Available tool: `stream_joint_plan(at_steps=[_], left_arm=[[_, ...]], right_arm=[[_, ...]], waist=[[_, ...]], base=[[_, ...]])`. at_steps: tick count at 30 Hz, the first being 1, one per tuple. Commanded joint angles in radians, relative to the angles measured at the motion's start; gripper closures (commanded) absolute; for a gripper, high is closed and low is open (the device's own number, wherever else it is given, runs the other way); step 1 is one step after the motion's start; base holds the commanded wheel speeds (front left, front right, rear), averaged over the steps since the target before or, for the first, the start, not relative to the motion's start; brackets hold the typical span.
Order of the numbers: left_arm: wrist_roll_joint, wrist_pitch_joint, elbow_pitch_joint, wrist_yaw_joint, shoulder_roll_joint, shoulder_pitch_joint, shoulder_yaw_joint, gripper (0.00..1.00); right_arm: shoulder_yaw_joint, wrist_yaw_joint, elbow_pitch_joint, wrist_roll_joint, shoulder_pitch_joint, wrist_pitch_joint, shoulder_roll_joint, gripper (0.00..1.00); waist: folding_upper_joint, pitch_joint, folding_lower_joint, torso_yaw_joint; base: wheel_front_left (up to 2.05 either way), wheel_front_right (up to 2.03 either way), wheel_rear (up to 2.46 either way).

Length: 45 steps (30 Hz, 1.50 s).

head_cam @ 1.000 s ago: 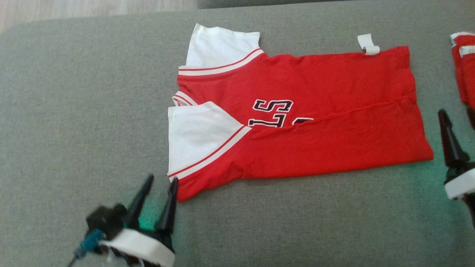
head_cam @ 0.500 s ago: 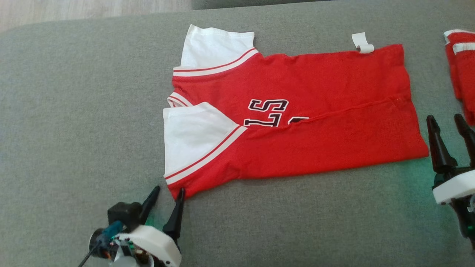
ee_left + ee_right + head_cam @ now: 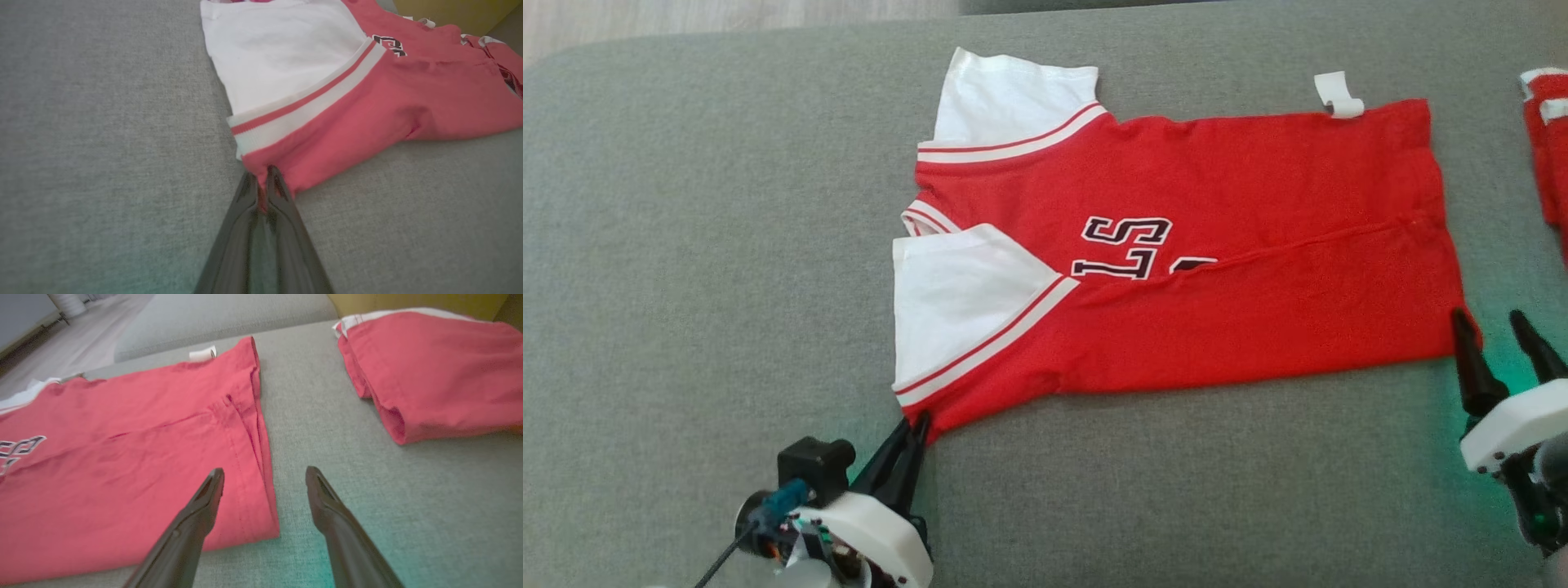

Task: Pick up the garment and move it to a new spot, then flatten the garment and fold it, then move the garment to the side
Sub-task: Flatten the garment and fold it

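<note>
While the left pincer is clamped on one near corner of the garment, the right pincer gapes astride the other.

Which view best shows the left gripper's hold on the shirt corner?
Left wrist view: the left gripper is shut on a red corner of the shirt, seen close up. Head view shows it small, from above. Right wrist view faces the hem end of the shirt.
</note>
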Motion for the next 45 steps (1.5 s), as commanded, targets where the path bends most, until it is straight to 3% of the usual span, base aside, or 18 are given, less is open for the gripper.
stream_joint_plan(at_steps=[1, 6, 7, 8, 9, 10, 11, 21, 31, 39, 40, 41, 42, 43, 45], left_arm=[[0.014, 0.001, -0.019, -0.003, 0.028, -0.026, 0.021, 1.0], [0.017, 0.002, -0.032, -0.007, 0.035, -0.034, 0.017, 1.0], [0.016, 0.002, -0.032, -0.008, 0.035, -0.033, 0.016, 1.0], [0.015, 0.003, -0.032, -0.009, 0.036, -0.032, 0.015, 1.0], [0.014, 0.003, -0.032, -0.011, 0.037, -0.032, 0.014, 1.0], [0.014, 0.003, -0.031, -0.011, 0.039, -0.031, 0.013, 1.0], [0.013, 0.003, -0.031, -0.012, 0.04, -0.03, 0.013, 1.0], [0.011, 0.016, -0.059, -0.019, 0.082, -0.008, 0.006, 1.0], [0.001, 0.121, -0.272, 0.028, 0.181, 0.11, -0.031, 1.0], [-0.012, 0.181, -0.347, 0.052, 0.164, 0.143, -0.071, 1.0], [-0.014, 0.187, -0.344, 0.051, 0.157, 0.14, -0.076, 1.0], [-0.019, 0.196, -0.337, 0.051, 0.151, 0.138, -0.08, 0.97], [-0.024, 0.208, -0.33, 0.049, 0.146, 0.136, -0.085, 0.4], [-0.025, 0.215, -0.327, 0.048, 0.143, 0.13, -0.088, 0.0], [-0.027, 0.226, -0.332, 0.047, 0.14, 0.116, -0.086, 0.0]], right_arm=[[0.007, -0.001, -0.011, -0.024, -0.027, 0.02, -0.013, 0.0], [0.007, -0.001, 0.011, -0.032, -0.026, 0.089, 0.006, 0.0], [0.011, -0.001, 0.013, -0.029, -0.024, 0.106, 0.007, 0.09], [0.015, -0.001, 0.017, -0.023, -0.021, 0.125, 0.009, 0.37], [0.02, -0.001, 0.017, -0.015, -0.018, 0.143, 0.01, 0.58], [0.021, -0.001, 0.017, -0.007, -0.016, 0.158, 0.009, 0.9], [0.024, -0.001, 0.014, -0.002, -0.013, 0.168, 0.008, 1.0], [-0.012, -0.001, -0.053, 0.046, 0.056, 0.175, -0.032, 1.0], [-0.083, -0.001, -0.197, 0.102, 0.228, 0.215, -0.115, 1.0], [-0.138, -0.001, -0.226, 0.064, 0.298, 0.231, -0.114, 1.0], [-0.144, -0.001, -0.224, 0.056, 0.298, 0.228, -0.106, 0.7], [-0.149, -0.001, -0.223, 0.049, 0.296, 0.224, -0.097, 0.09], [-0.153, -0.001, -0.226, 0.039, 0.293, 0.213, -0.092, 0.0], [-0.161, -0.001, -0.23, 0.028, 0.288, 0.198, -0.087, 0.0], [-0.168, -0.001, -0.242, 0.006, 0.282, 0.174, -0.081, 0.0]], waist=[[0.0, 0.002, 0.0, 0.009], [0.0, 0.002, 0.0, 0.018], [0.0, 0.0, 0.0, 0.02], [0.0, -0.002, 0.0, 0.02], [0.0, -0.005, 0.0, 0.02], [0.0, -0.007, 0.0, 0.02], [0.0, -0.009, 0.0, 0.02], [0.0, -0.046, 0.0, 0.016], [0.0, -0.083, 0.0, -0.001], [0.0, -0.072, 0.0, 0.001], [0.0, -0.069, 0.0, 0.003], [0.0, -0.066, 0.0, 0.004], [0.0, -0.064, 0.0, 0.005], [0.0, -0.061, 0.0, 0.006], [0.0, -0.057, 0.0, 0.007]], base=[[0.0, 0.0, 0.0], [0.0, 0.0, 0.0], [0.0, 0.0, 0.0], [0.0, 0.0, 0.0], [0.0, 0.0, 0.0], [0.0, 0.0, 0.0], [0.0, 0.0, 0.0], [0.0, 0.0, 0.0], [0.0, 0.0, 0.0], [0.0, 0.0, 0.0], [0.0, 0.0, 0.0], [0.0, 0.0, 0.0], [0.0, 0.0, 0.0], [0.0, 0.0, 0.0], [0.0, 0.0, 0.0]])
